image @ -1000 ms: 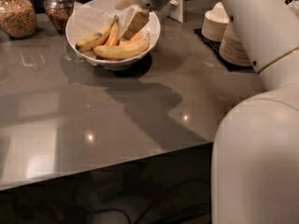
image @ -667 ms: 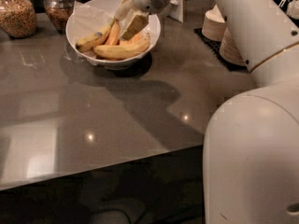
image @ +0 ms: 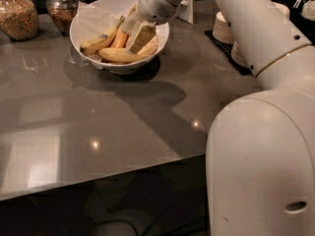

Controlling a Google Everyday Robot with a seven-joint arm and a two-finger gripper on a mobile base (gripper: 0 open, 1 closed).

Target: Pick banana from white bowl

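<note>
Reaching into white bowl (image: 123, 68), jaws parted, low over banana (image: 117, 56).

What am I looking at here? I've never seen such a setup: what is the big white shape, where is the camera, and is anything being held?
This is a single camera view looking down across a grey table; where the camera is mounted is not on record. The big white shape at lower right is the robot's body. Its one arm reaches toward the far side. At the arm's end is the gripper, lowered into a white bowl lined with paper. In the bowl lie a large plain yellow banana at the front, a spotted banana and an orange-toned banana. None is lifted out. Glass jars stand at far left, stacked paper bowls at right.
</note>
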